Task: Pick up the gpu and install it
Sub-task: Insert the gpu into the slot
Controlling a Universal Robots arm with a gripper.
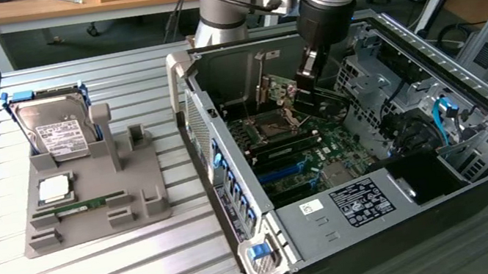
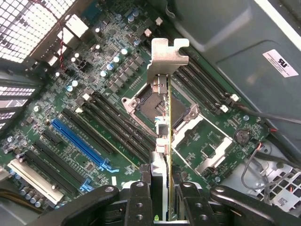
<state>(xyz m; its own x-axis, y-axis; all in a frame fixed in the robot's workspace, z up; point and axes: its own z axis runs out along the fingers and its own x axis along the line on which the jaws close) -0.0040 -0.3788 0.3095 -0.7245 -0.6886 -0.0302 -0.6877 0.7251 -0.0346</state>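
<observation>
My gripper (image 2: 164, 195) is shut on the gpu (image 2: 164, 108), a thin card seen edge-on with its silver bracket (image 2: 165, 56) at the far end. The card hangs above the green motherboard (image 2: 94, 94), over the CPU socket (image 2: 141, 106), and touches no slot. In the exterior view the gripper (image 1: 307, 76) reaches down inside the open computer case (image 1: 335, 204), with the gpu (image 1: 280, 92) held near the case's back wall.
Long black slots and a blue slot (image 2: 80, 141) cross the motherboard. A drive cage and cables (image 1: 440, 119) fill the case's right side. On the slatted table, a grey tray (image 1: 97, 206) carries a hard drive (image 1: 59, 131), a CPU (image 1: 56, 187) and a memory stick (image 1: 82, 206).
</observation>
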